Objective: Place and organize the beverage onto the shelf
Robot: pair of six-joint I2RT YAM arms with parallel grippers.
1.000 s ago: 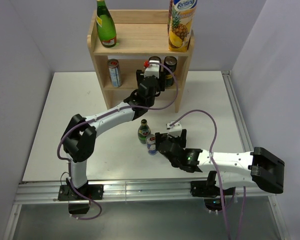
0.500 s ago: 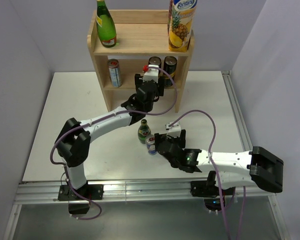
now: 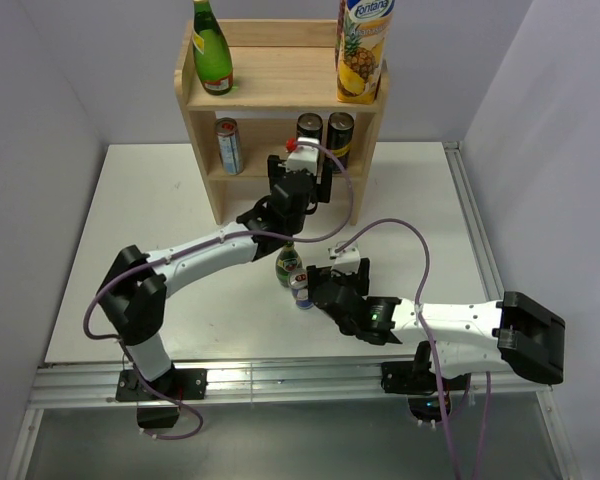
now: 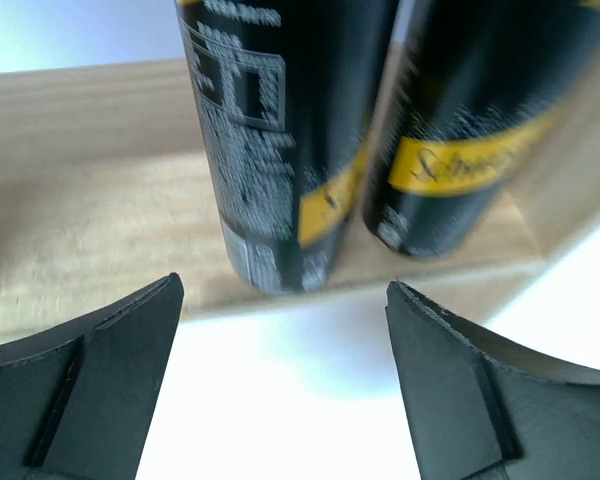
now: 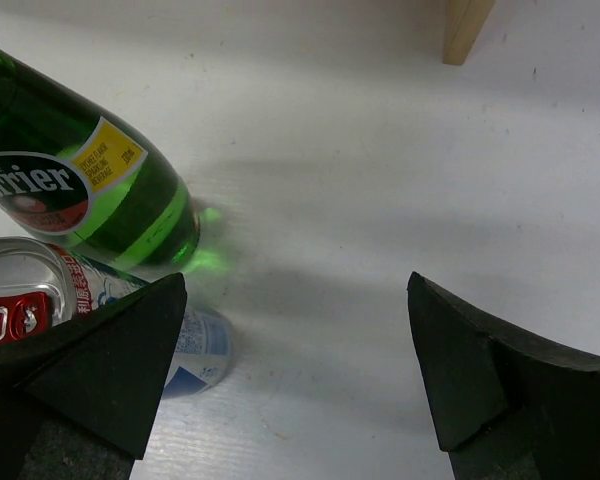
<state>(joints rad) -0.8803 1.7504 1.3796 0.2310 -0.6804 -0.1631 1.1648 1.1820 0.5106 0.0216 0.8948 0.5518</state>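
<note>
Where black cans (image 4: 290, 150) meet the shelf (image 4: 100, 200) edge, left fingers (image 4: 100, 380) gape.

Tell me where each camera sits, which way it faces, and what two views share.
Top external: above and behind the bases, looking down on the white table and light-wood two-tier shelf; both arms show.
Left wrist: on the left arm, facing the shelf's lower board and two black yellow-banded cans; open jaws show.
Right wrist: on the right arm, facing a green glass bottle and red-and-white can; open jaws show.
Shared: top external also shows those cans and bottle.
</note>
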